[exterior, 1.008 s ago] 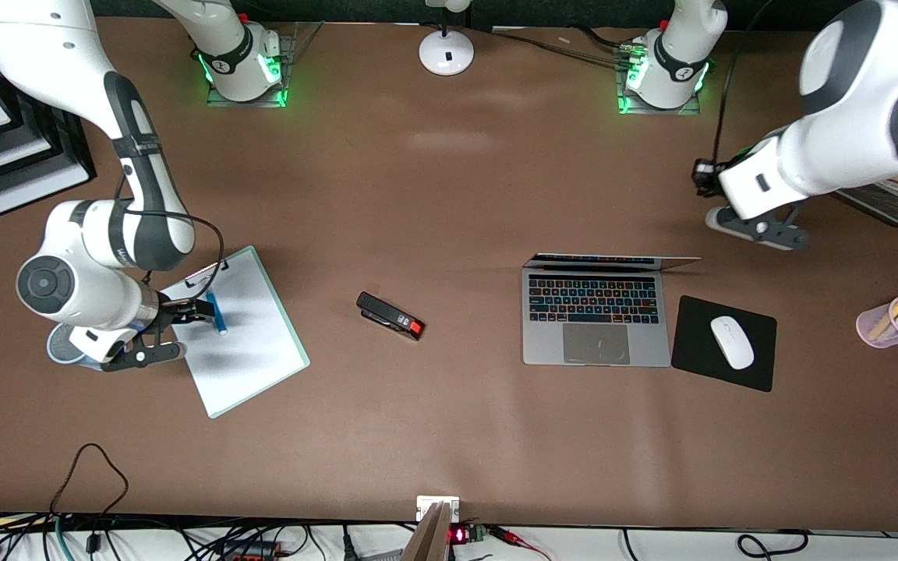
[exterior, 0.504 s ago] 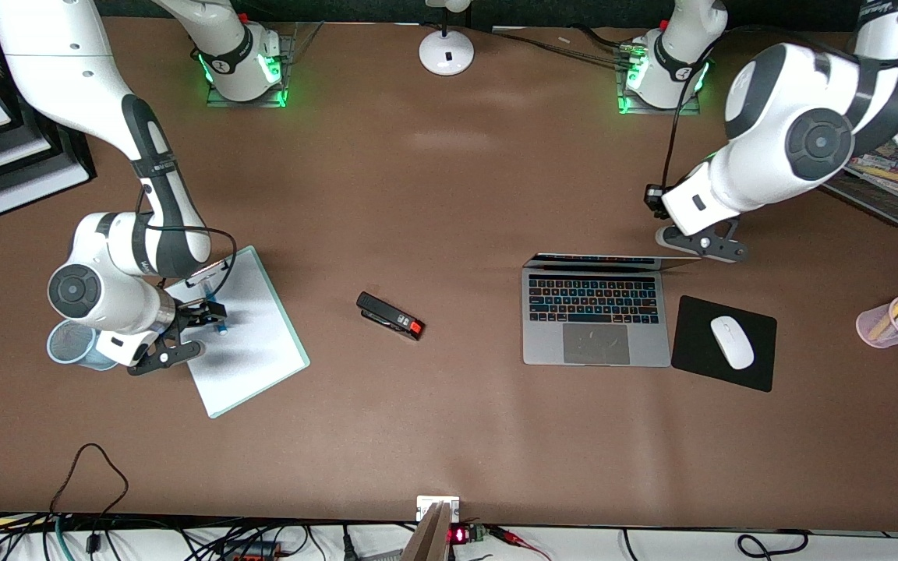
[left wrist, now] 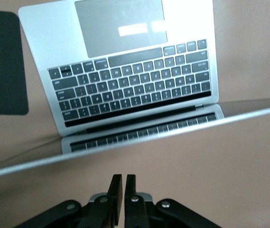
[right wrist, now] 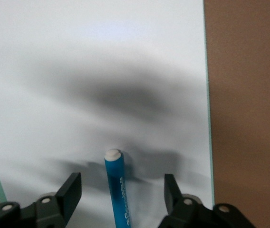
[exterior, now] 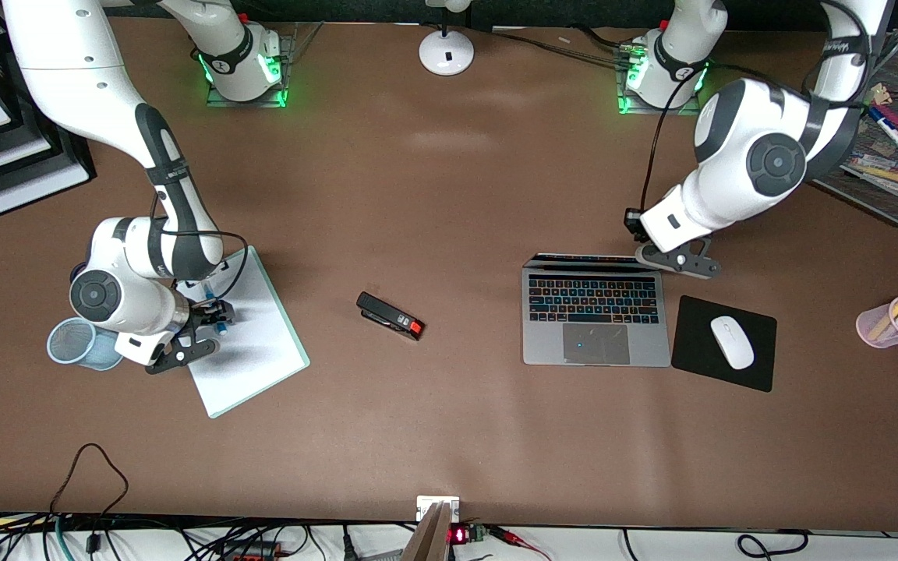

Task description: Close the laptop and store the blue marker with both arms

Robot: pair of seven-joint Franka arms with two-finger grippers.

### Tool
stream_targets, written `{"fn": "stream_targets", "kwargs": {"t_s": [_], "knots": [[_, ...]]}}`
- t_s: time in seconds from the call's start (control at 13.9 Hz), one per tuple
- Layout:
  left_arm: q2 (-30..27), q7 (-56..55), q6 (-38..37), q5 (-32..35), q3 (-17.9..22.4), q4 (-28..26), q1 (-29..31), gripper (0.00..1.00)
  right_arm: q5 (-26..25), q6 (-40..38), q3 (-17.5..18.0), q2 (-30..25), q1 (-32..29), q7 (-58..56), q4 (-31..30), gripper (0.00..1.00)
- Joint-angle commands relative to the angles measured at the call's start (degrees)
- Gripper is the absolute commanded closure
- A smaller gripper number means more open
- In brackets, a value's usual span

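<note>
Two white robot arms work over the brown table. Toward the right arm's end stands a pale blue mesh cup (exterior: 83,344), and just beside it lies a white clipboard with a mint-green edge (exterior: 250,351). The right gripper (exterior: 211,315) is low over that board, its black fingers (right wrist: 71,190) spread apart on either side of the short bright-blue marker with a whitish end (right wrist: 116,183), which lies flat on the white sheet between them; neither pad touches it. Nearer the middle of the table lies a black stapler with a red tip (exterior: 390,315). Next comes the slim silver-grey laptop with backlit black keys (exterior: 595,318), its lid open. The left gripper (left wrist: 121,186) hangs over the table just by the lid's upper edge, its jaws pressed together on nothing. Beside the laptop a flat black mouse mat (exterior: 702,362) carries a white mouse (exterior: 732,342). A clear pink cup of pens (exterior: 882,326) stands toward the left arm's end.
</note>
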Motion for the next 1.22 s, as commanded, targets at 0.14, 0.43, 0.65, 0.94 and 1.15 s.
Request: {"fn": "stream_targets", "kwargs": {"t_s": [0.14, 0.43, 0.65, 0.94, 1.15], "knots": [[1.8, 0.08, 5.41, -1.2, -0.38, 0.21, -0.24, 0.92, 1.01, 1.55, -0.12, 0.45, 0.36, -1.62, -0.6, 0.4], [4.7, 1.04, 13.93, -0.93, -0.29, 0.64, -0.07, 0.94, 1.09, 1.73, -0.12, 0.72, 0.71, -0.92, -0.52, 0.48], [7.33, 1.66, 20.08, -0.41, -0.29, 0.82, 0.02, 0.96, 1.09, 1.73, -0.12, 1.16, 0.8, -1.09, -0.52, 0.51], [12.6, 5.52, 25.2, -0.41, -0.2, 3.71, 0.63, 0.99, 1.09, 1.73, -0.12, 1.24, 0.8, -0.92, -0.52, 0.57], [16.99, 6.14, 25.38, -0.41, -0.2, 8.01, 0.64, 0.99, 1.18, 1.73, -0.03, 1.42, 0.89, -0.83, -0.52, 0.64]]}}
